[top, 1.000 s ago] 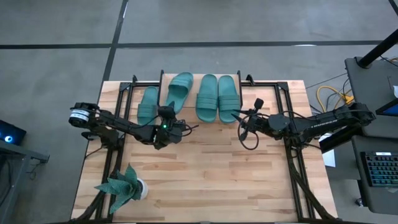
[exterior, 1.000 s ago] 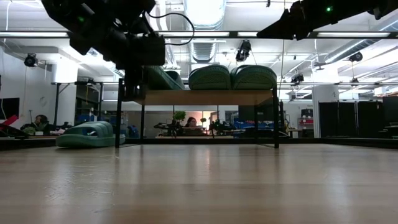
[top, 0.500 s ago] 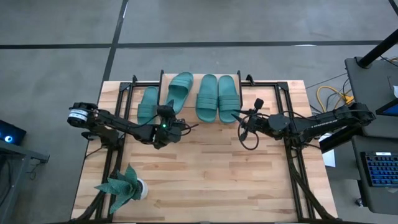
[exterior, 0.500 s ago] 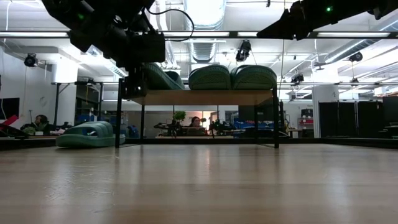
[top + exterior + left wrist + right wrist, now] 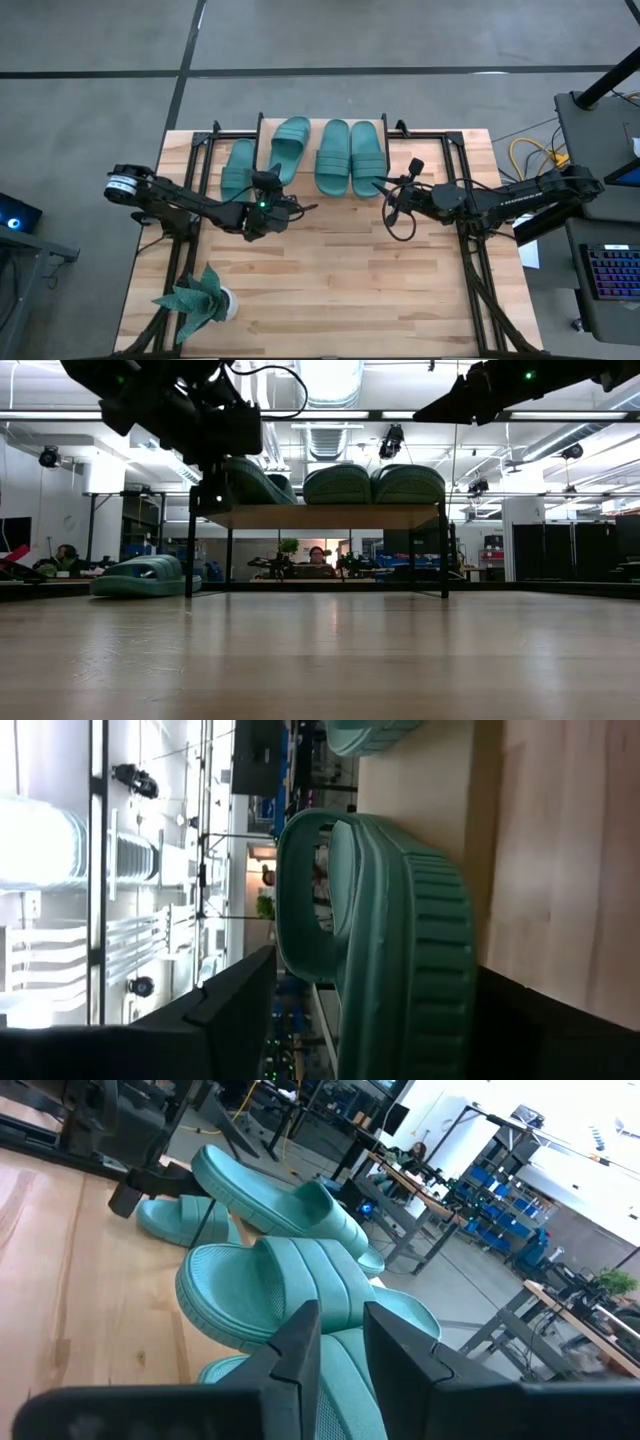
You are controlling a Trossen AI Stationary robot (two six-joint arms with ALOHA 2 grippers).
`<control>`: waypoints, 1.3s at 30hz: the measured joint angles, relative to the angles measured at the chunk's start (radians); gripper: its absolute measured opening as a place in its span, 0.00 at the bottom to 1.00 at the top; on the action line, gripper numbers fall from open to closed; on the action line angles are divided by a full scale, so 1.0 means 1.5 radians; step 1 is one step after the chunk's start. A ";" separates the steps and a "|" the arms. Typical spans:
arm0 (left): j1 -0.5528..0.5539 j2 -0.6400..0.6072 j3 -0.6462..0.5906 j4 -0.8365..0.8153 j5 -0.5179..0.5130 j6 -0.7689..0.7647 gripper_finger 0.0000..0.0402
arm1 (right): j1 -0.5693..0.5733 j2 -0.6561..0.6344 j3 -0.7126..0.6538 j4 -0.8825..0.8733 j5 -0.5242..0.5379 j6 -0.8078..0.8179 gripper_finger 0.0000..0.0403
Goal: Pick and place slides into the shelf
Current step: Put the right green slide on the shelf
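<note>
Teal slide (image 5: 285, 147) lies slanted on the shelf (image 5: 330, 516), heel toward the spread-apart left gripper (image 5: 283, 199).

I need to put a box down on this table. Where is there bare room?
The tabletop is bare between the potted plant and the right edge. The far edge is crowded: three slides on the shelf, a fourth slide beside it, and both tools, left and right, in front.

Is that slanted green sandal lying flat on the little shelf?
No, tilted. The third slide lies askew on the shelf, its heel overhanging by the open left gripper.
</note>
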 joint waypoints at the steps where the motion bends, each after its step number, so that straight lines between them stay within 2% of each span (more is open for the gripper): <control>1: -0.001 -0.002 0.000 -0.004 0.002 0.000 0.60 | 0.000 0.000 0.000 0.000 0.000 0.000 0.18; 13: -0.009 -0.055 -0.002 -0.077 0.015 -0.001 0.60 | 0.000 0.000 -0.001 0.000 0.000 -0.001 0.18; 16: -0.009 -0.078 -0.002 -0.097 0.047 -0.007 0.60 | 0.000 0.000 -0.001 0.000 0.000 -0.003 0.17; 21: -0.009 -0.111 -0.002 -0.165 0.123 -0.079 0.60 | 0.000 0.000 -0.001 0.000 0.000 -0.002 0.19; 28: -0.010 -0.141 -0.001 -0.280 0.142 -0.179 0.60 | 0.000 0.000 -0.001 0.000 0.000 -0.002 0.19; 35: -0.013 -0.165 0.003 -0.301 0.258 -0.200 0.60 | 0.000 0.000 -0.001 0.000 0.000 -0.002 0.18; 39: -0.012 -0.181 0.009 -0.315 0.292 -0.228 0.60 | 0.000 0.000 -0.001 0.000 0.000 -0.002 0.19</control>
